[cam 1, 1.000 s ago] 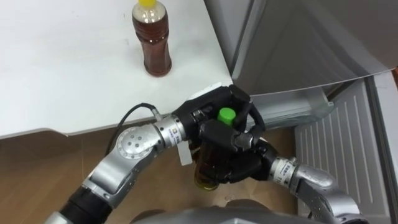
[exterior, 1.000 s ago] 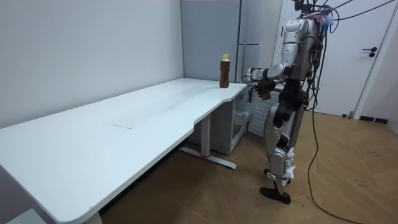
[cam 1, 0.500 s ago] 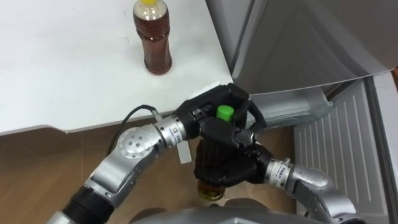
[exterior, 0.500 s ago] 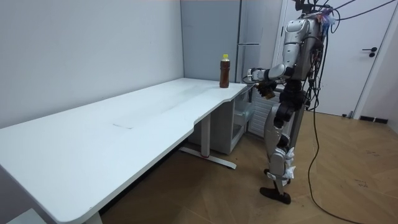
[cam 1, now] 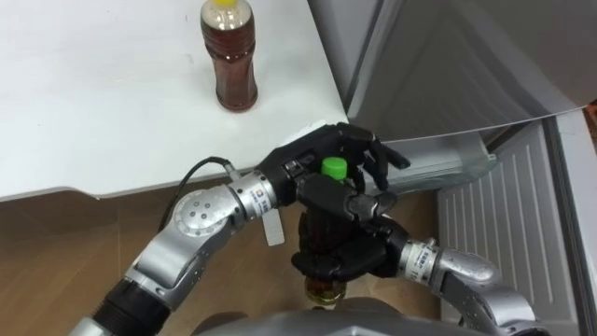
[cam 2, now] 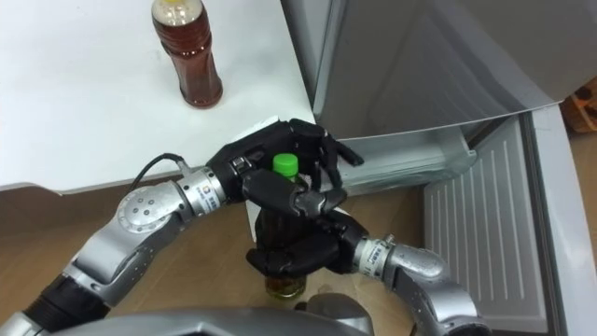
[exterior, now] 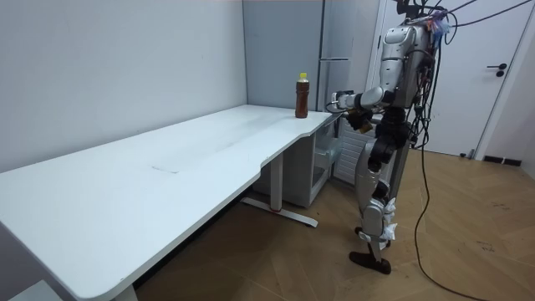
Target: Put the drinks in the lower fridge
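A brown drink bottle with a green cap [cam 1: 334,168] is held upright in front of my body, off the table's edge. My right hand [cam 1: 347,252] is shut round its body from below and the right. My left hand [cam 1: 303,166] sits behind the bottle's neck with its fingers [cam 1: 378,154] just starting to open past the cap, most still bent. A second brown bottle with a yellow cap [cam 1: 229,56] stands on the white table [cam 1: 93,112]. In the room view I stand at the table's end by the fridge [exterior: 334,50], hands in front of me.
The grey upper fridge door [cam 1: 438,65] rises to the right of the table. Below it the lower fridge's door shelf [cam 1: 438,161] and ribbed inner panel [cam 1: 504,233] show at my right. Wooden floor [cam 1: 56,243] lies under the table's edge.
My left hand's fingers are starting to uncurl from the green-capped bottle but most are still bent. The right hand has closed its grip, and the bottle sits slightly lower.
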Controlling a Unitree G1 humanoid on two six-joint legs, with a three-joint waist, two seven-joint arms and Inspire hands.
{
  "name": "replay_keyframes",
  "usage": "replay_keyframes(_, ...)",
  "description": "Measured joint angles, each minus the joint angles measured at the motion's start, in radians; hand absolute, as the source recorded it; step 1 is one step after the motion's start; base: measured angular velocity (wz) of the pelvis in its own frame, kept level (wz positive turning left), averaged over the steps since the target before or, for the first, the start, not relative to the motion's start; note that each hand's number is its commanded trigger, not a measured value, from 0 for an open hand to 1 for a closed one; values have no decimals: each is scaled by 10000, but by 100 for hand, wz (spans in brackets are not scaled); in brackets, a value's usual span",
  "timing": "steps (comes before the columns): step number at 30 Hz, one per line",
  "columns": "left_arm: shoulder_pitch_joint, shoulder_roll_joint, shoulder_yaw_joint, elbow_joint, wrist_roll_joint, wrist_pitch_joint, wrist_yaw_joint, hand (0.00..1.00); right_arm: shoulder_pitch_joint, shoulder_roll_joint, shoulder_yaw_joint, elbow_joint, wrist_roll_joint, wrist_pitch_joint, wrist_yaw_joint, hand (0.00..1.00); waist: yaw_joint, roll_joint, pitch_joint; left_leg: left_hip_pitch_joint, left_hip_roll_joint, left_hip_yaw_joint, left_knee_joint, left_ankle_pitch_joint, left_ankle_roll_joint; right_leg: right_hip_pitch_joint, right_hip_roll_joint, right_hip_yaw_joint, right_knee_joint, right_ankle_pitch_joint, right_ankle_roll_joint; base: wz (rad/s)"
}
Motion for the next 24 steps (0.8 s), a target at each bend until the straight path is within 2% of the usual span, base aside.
replay_keyframes(6, 133, 102, -232, 939, 13, 10, -187, 0, 279, -69, 14, 1, -305, 560, -442, 100, 49, 58, -11, 204, -11, 16, -123, 1, 1, 100, 2, 14, -19, -5, 8, -2)
replay_keyframes(10, 189, 287, -310, 1069, 15, 101, -226, 0, 317, -131, 139, 1, -381, 715, -507, 100, 50, 74, -18, 202, -16, 11, -128, 0, 2, 105, -1, 2, -16, -6, 9, 0)
replay_keyframes(14, 249, 340, -335, 1437, 13, 101, -356, 0, 316, -273, 340, 6, -380, 898, -706, 100, 53, 164, -64, 250, -17, 42, -129, 0, 2, 135, -1, 4, 5, -6, 9, 0)
replay_keyframes(16, 265, 379, -334, 1622, 11, 109, -422, 0, 271, -286, 344, 6, -372, 955, -798, 100, 61, 194, -55, 265, -16, 51, -130, 1, 3, 138, 1, 8, 20, -6, 9, 0)
replay_keyframes(24, 296, 459, -328, 2061, 15, 543, -1010, 0, 188, -324, 288, 7, -346, 1159, -878, 100, 53, 179, -34, 280, -23, 21, -142, 0, 4, 109, -4, 14, 71, -7, 11, 0)
